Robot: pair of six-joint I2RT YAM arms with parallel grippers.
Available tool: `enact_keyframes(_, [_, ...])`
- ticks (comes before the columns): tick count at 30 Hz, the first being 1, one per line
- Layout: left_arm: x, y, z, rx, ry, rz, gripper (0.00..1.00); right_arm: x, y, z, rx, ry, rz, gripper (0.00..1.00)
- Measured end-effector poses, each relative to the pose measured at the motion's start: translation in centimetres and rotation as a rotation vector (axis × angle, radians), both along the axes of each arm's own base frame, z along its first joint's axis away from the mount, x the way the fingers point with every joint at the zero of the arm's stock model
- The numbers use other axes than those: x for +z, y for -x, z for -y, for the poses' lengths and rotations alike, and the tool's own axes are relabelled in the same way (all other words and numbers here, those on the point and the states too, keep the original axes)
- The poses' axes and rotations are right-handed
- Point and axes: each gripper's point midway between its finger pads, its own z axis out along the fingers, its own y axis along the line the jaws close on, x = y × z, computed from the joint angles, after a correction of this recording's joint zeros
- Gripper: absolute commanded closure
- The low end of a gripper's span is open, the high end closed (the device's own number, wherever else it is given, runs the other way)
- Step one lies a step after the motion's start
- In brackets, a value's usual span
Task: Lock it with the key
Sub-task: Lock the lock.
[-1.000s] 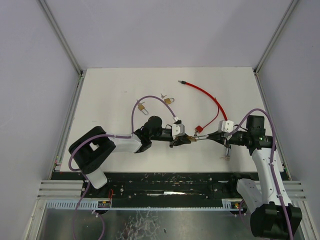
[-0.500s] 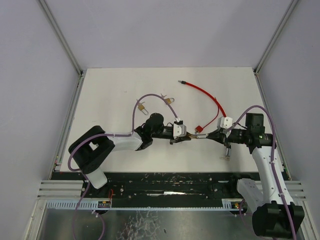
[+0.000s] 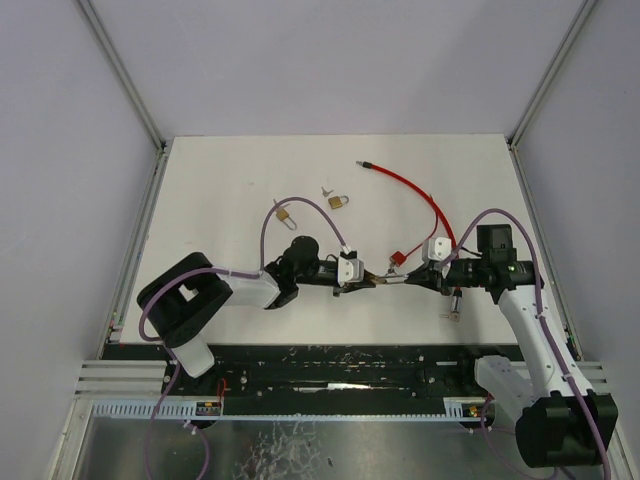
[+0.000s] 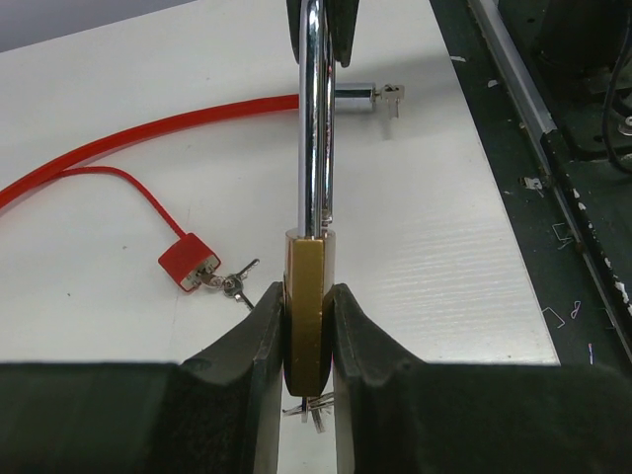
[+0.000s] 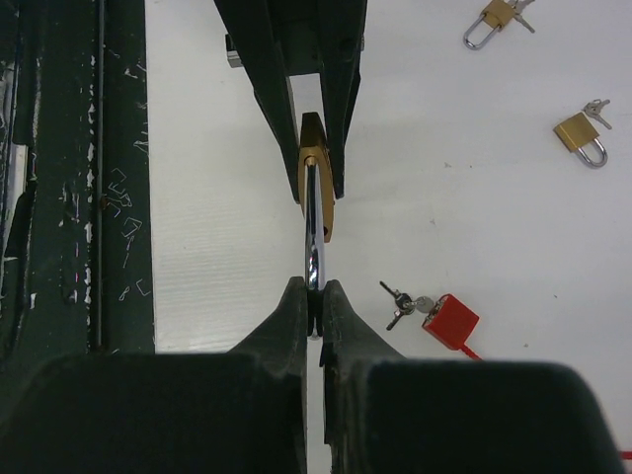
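Lying level, long axis left to right: brass padlock (image 4: 304, 286), body clamped in left gripper (image 4: 306, 341), shackle (image 5: 313, 252) pinched in right gripper (image 5: 314, 301).

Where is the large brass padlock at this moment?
In the top view the brass padlock is at the near middle, body in the left gripper, shackle in the right gripper, near the red lock.

The red cable (image 3: 420, 195) and red lock (image 3: 397, 259) lie just behind the held padlock (image 4: 304, 286) — two small padlocks (image 3: 340, 201) sit farther back; the table's (image 3: 215, 165) far-left corner is open.
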Motion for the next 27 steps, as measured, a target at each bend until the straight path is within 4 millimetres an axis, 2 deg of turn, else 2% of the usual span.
enact_keyframes(17, [-0.3, 0.2, 0.1, -0.004, -0.012, 0.017, 1.0, -0.3, 0.2, 0.1, 0.016, 0.026, 0.044, 1.0])
enact_keyframes(27, [-0.9, 0.5, 0.0, -0.024, -0.038, 0.015, 1.0, -1.2, 0.5, 0.1, 0.02, 0.04, 0.034, 1.0])
